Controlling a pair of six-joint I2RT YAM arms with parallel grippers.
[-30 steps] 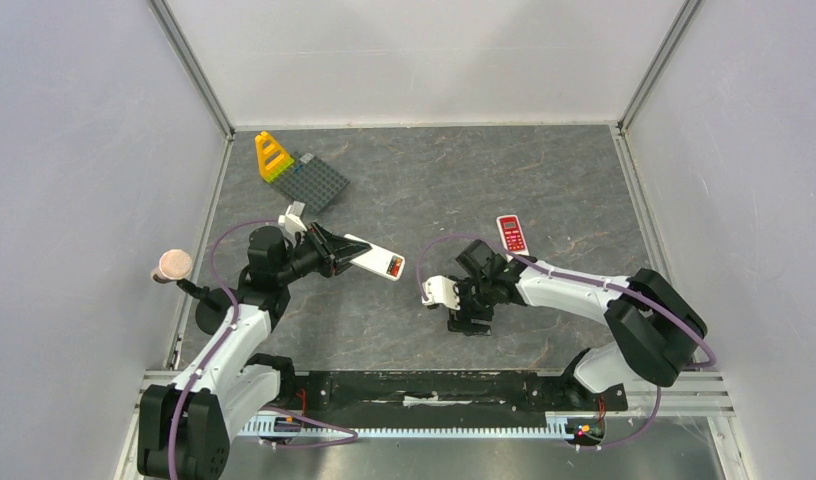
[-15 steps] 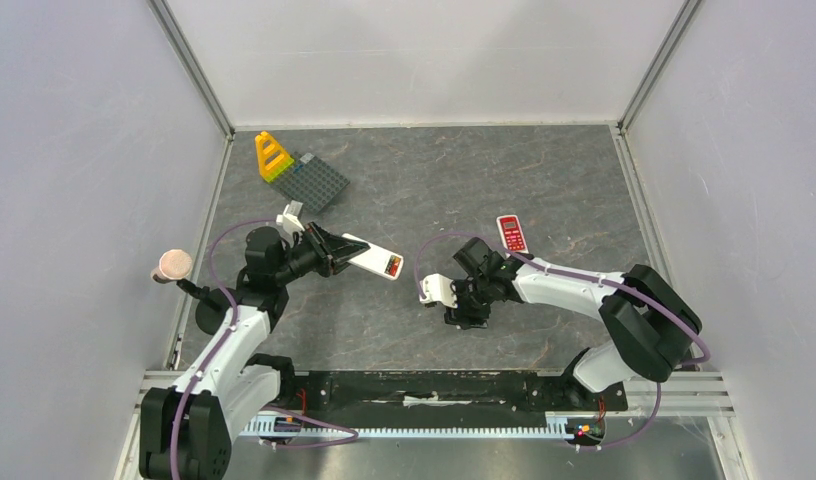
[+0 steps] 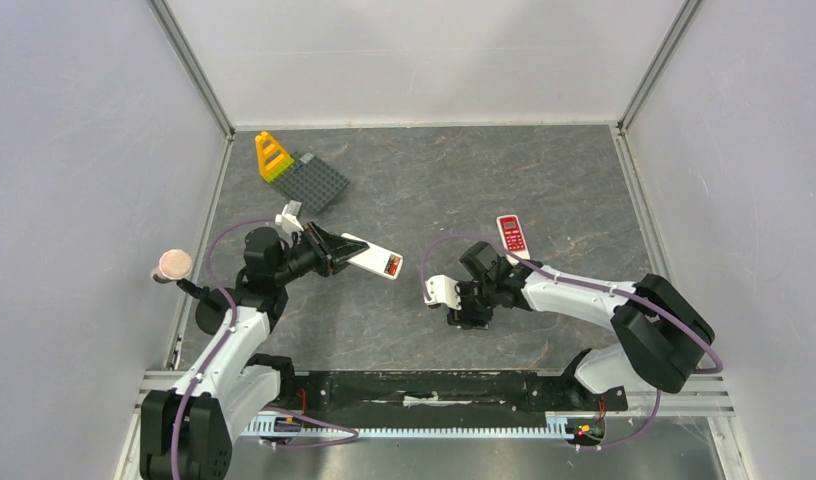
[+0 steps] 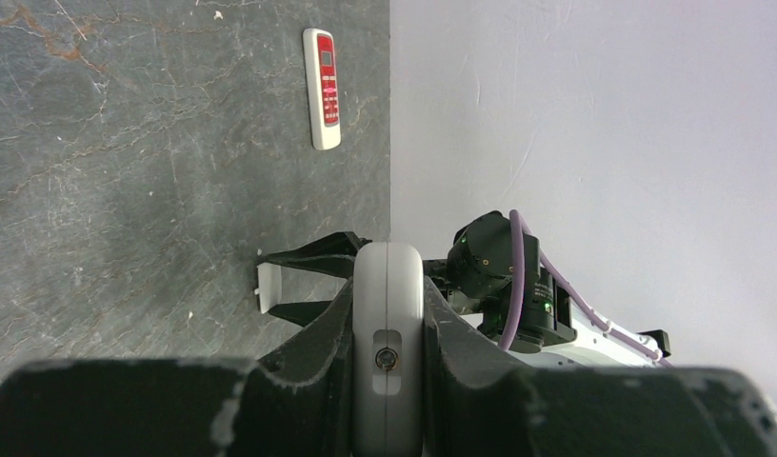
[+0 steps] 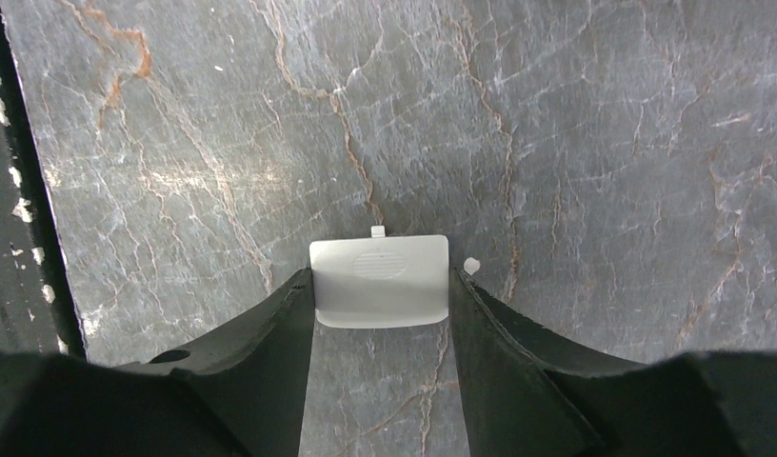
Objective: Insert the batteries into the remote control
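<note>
My left gripper (image 3: 336, 252) is shut on a white remote control (image 3: 369, 258), held above the table with its far end pointing right. A red-orange pair of batteries (image 3: 394, 266) shows in the open compartment at that end. In the left wrist view the remote control (image 4: 388, 305) stands edge-on between the fingers. My right gripper (image 3: 446, 292) is shut on a white battery cover (image 5: 380, 282), gripped by its two side edges just above the table. That cover (image 4: 264, 288) also shows in the left wrist view, beyond the remote.
A second, red-faced remote (image 3: 511, 233) lies on the table behind the right arm, also seen as the red-faced remote (image 4: 325, 88). A yellow brick piece (image 3: 273, 157) and a grey baseplate (image 3: 317, 182) sit at the back left. A pink-topped post (image 3: 171, 266) stands at the left edge.
The right gripper's jaws have closed in on the battery cover and the right arm has shifted slightly. The left arm and its remote have stayed still.
</note>
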